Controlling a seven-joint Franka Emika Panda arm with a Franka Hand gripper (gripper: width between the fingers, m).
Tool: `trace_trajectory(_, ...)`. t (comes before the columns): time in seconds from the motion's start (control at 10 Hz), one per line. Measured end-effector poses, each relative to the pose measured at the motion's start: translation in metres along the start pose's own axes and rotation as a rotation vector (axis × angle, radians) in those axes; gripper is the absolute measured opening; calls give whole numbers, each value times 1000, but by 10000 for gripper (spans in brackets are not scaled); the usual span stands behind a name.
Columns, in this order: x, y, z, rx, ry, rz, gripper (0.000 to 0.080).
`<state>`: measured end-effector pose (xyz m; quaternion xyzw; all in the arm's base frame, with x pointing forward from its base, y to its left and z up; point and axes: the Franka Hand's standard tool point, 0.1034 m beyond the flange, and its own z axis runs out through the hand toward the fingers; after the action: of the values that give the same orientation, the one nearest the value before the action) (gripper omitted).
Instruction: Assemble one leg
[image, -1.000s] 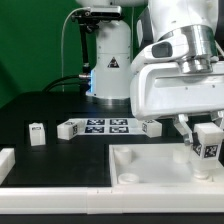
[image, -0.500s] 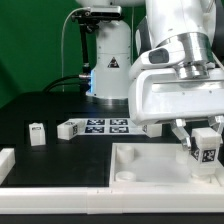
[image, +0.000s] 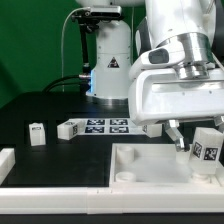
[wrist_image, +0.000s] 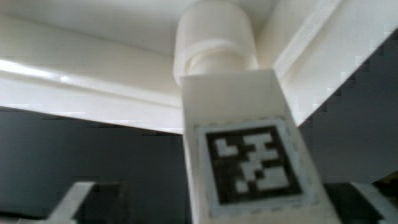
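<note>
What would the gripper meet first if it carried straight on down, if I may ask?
The gripper has the leg between its fingers; it would probably meet the top of the leg first.

Robotics lab, test bench. Evidence: robot arm base (image: 108, 62) mounted on a black table (image: 40, 108); green backdrop (image: 25, 40); marker board (image: 95, 126) of printed tags; leg (image: 207, 150) tagged likewise.

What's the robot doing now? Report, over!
End effector open, astride the leg. Leg tilted on white panel, exterior view's right. No obstruction seen.
</note>
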<state>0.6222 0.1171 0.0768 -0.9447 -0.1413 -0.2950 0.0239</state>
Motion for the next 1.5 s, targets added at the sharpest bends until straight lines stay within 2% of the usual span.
trace_trajectory(0.1, 0, 0, 0, 0, 0, 0, 635)
trace_trajectory(0.6, 0, 0, -1, -1, 0, 4, 649)
trace_trajectory(0.9, 2, 2, -18, -3, -12, 10, 649)
trace_trajectory(1.1, 2, 1, -20, 3, -32, 10, 649)
trace_trajectory(1.2, 0, -1, -18, 9, -52, 12, 649)
trace_trajectory(1.3, -4, -11, -18, 54, -212, 18, 649)
trace_trajectory(1.4, 1, -12, -17, 66, -276, 43, 649)
trace_trajectory(1.5, -2, -16, -17, 84, -394, 75, 649)
